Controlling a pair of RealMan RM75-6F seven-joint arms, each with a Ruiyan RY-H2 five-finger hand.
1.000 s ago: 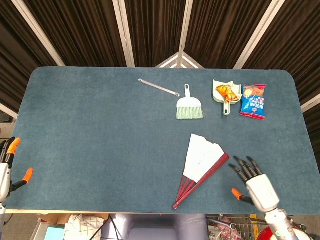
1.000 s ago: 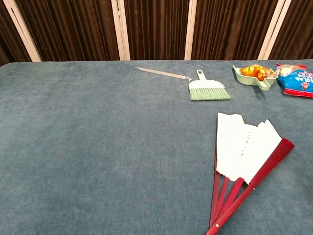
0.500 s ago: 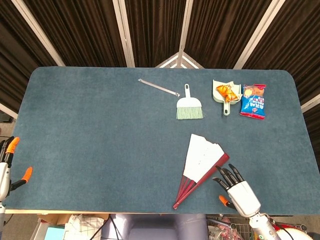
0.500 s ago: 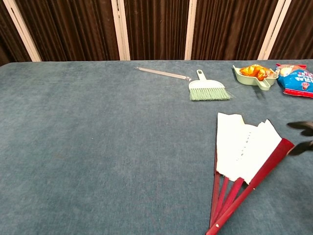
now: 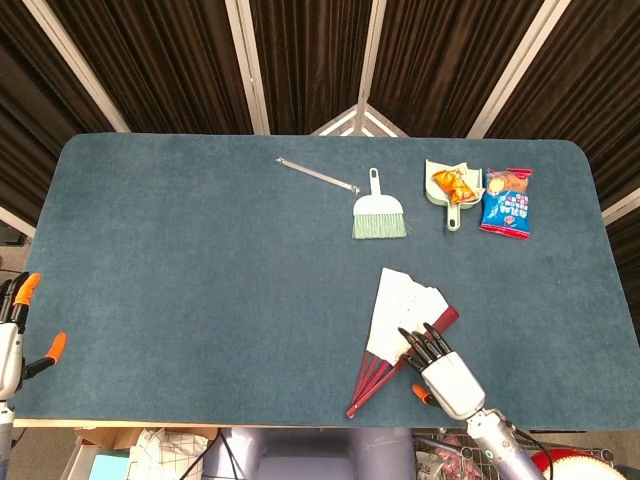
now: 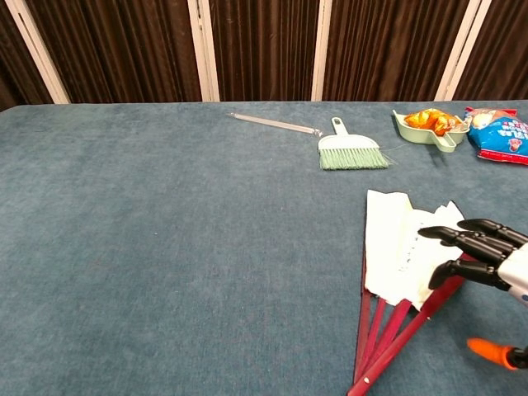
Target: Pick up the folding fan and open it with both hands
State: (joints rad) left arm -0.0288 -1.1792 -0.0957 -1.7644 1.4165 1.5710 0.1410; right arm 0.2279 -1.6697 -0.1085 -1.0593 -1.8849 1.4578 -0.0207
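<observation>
Fan (image 5: 400, 327) half-spread, flat on table (image 5: 200, 280) near front edge. My right hand (image 5: 440, 366) over its outer rib, fingers (image 6: 462, 233) spread, gripping nothing. Left hand (image 5: 12, 335) at table corner, fingers apart, empty. Green dustpan (image 5: 445, 190) holds orange snack (image 5: 453, 182).

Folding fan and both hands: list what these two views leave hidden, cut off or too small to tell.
- folding fan: in the head view the right hand covers its right edge; whether the fingers touch it cannot be told.
- Right hand, chest view: cut off by the right frame edge.
- left hand: only partly visible at the head view's left edge; absent from the chest view.
- Marks on the fan's paper: too small to read.
</observation>
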